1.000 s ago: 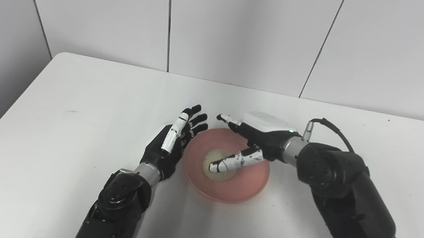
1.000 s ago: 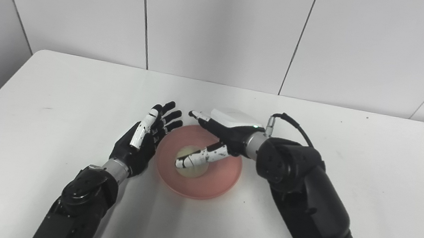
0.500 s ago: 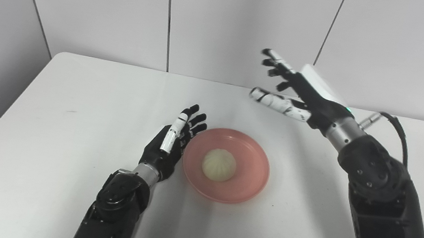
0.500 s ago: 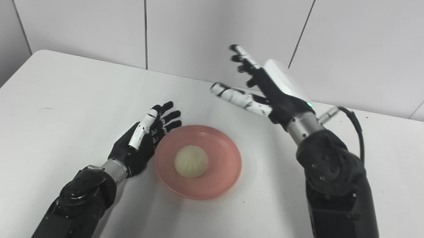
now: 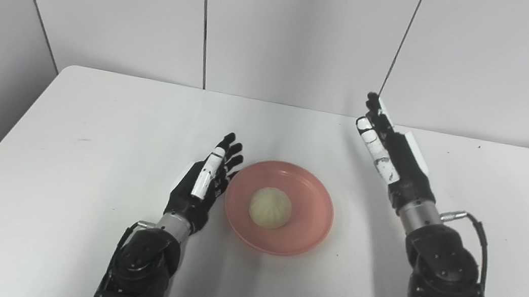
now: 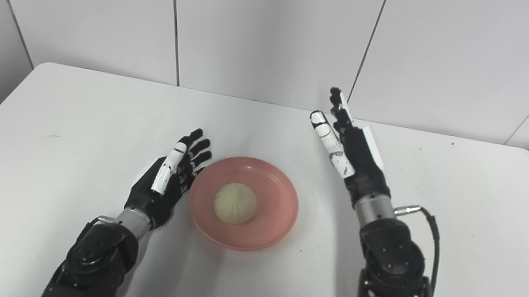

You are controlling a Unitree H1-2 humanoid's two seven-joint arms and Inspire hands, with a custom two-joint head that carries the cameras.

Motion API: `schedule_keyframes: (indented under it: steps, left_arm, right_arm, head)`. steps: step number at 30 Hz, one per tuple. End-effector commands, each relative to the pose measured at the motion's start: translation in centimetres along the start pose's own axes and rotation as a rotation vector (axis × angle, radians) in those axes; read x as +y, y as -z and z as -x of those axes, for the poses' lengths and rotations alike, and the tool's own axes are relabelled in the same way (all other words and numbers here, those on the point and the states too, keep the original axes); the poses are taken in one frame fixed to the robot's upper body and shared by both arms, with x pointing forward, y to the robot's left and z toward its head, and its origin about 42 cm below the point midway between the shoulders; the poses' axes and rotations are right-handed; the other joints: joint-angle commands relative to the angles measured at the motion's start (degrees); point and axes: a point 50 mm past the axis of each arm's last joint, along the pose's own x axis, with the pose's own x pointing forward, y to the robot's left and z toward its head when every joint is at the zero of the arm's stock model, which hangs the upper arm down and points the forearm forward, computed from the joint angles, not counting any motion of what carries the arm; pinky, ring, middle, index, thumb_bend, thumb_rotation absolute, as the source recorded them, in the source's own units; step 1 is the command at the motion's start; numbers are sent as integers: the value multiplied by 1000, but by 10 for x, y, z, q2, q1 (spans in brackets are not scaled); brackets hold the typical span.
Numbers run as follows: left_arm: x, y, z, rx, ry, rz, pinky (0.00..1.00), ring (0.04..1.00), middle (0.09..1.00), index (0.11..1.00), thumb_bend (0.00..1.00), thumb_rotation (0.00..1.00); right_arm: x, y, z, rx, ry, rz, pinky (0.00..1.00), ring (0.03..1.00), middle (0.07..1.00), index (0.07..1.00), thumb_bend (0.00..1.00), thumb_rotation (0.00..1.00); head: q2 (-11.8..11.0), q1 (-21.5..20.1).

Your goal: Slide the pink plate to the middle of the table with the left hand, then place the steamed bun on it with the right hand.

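Note:
The pink plate (image 5: 308, 226) lies near the middle of the white table. The pale steamed bun (image 5: 270, 207) sits on it, at its centre. My left hand (image 5: 203, 181) is open, fingers straight, lying just left of the plate's rim; whether it touches the rim I cannot tell. My right hand (image 5: 389, 152) is open and empty, raised above the table to the right of the plate, fingers pointing up and away. The same scene shows in the right eye view, with the plate (image 6: 273, 221), bun (image 6: 235, 204), left hand (image 6: 167, 176) and right hand (image 6: 349, 147).
The white table (image 5: 66, 143) has rounded far corners and ends at grey wall panels (image 5: 300, 35) behind. Nothing else stands on it.
My right hand let go of the bun on the plate, lifted up and drew back to the right. The left hand stayed beside the plate. The camera shifted slightly.

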Motion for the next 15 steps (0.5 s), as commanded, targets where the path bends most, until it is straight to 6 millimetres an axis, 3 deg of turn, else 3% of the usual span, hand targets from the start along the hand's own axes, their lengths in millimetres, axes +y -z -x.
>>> schedule_keyframes:
  steps: [1, 5, 9, 15]
  left_arm:
    - [4, 6, 8, -10, -54, -18, 1000, 993, 1000, 1000, 370, 1000]
    - [4, 11, 15, -48, -86, -81, 1000, 992, 1000, 1000, 389, 1000]
    - [4, 16, 20, -61, -102, -110, 999, 989, 1000, 1000, 415, 1000]
    - [7, 23, 30, -65, -124, -115, 1000, 991, 1000, 1000, 418, 1000]
  right_arm:
    - [5, 2, 2, -118, 92, -43, 1000, 1000, 1000, 1000, 626, 1000]
    - [17, 26, 11, -150, 150, -125, 1000, 1000, 1000, 1000, 633, 1000]
    - [25, 38, 17, -159, 158, -177, 1000, 1000, 1000, 1000, 601, 1000]
    - [31, 56, 32, -130, 134, -125, 1000, 1000, 1000, 1000, 493, 1000]
  head:
    - [-1, 0]
    - [-3, 1]
    - [-5, 4]
    - [-9, 7]
